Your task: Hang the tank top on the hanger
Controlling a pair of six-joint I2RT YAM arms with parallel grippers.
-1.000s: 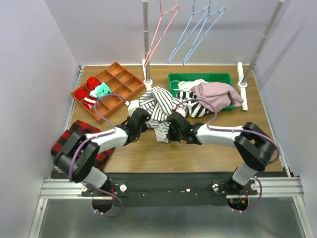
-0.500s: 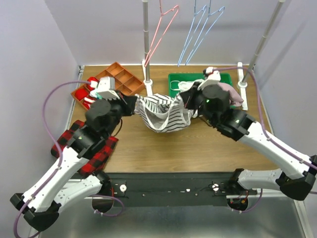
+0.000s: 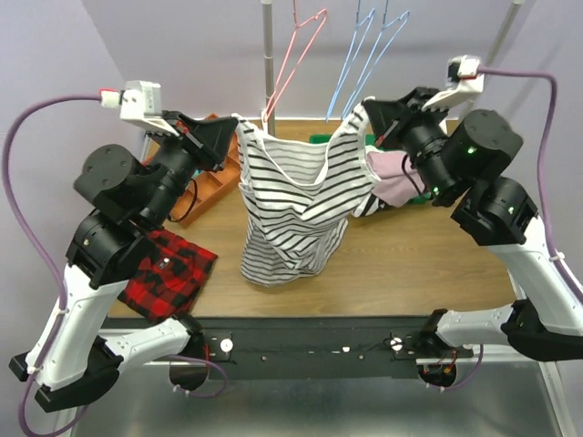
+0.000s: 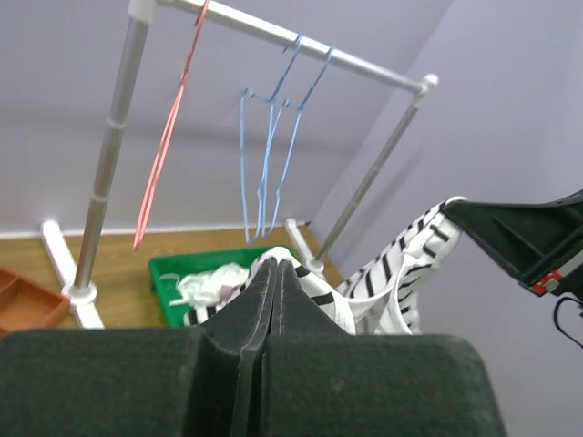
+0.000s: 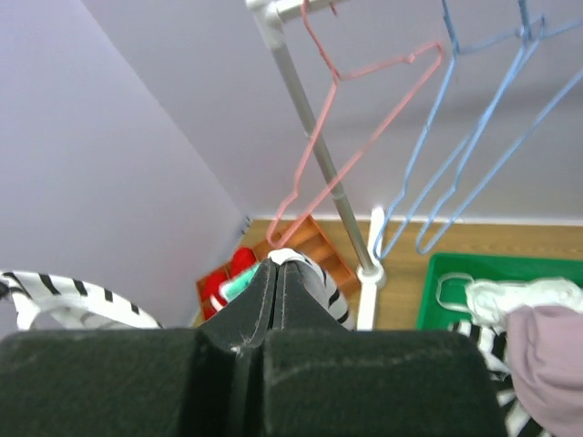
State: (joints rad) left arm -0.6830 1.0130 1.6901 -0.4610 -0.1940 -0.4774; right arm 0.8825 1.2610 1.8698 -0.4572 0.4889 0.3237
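Note:
The white tank top (image 3: 293, 196) with thin dark stripes hangs spread in the air between my two grippers, its hem above the table. My left gripper (image 3: 232, 132) is shut on its left strap (image 4: 293, 270). My right gripper (image 3: 367, 112) is shut on its right strap (image 5: 293, 259). The pink-red wire hanger (image 3: 296, 56) hangs on the rail just behind and above the top's neckline. It also shows in the left wrist view (image 4: 167, 137) and in the right wrist view (image 5: 351, 137).
Two light blue hangers (image 3: 369, 55) hang right of the pink one. A green bin (image 3: 321, 144) holds a mauve-pink garment (image 3: 396, 177) and striped cloth. An orange divided tray (image 3: 208, 177) sits back left. A red plaid cloth (image 3: 168, 278) lies front left. Rail posts (image 3: 268, 55) stand behind.
Both arms have risen from the table, lifting the tank top by its straps and spreading it out up near the hangers.

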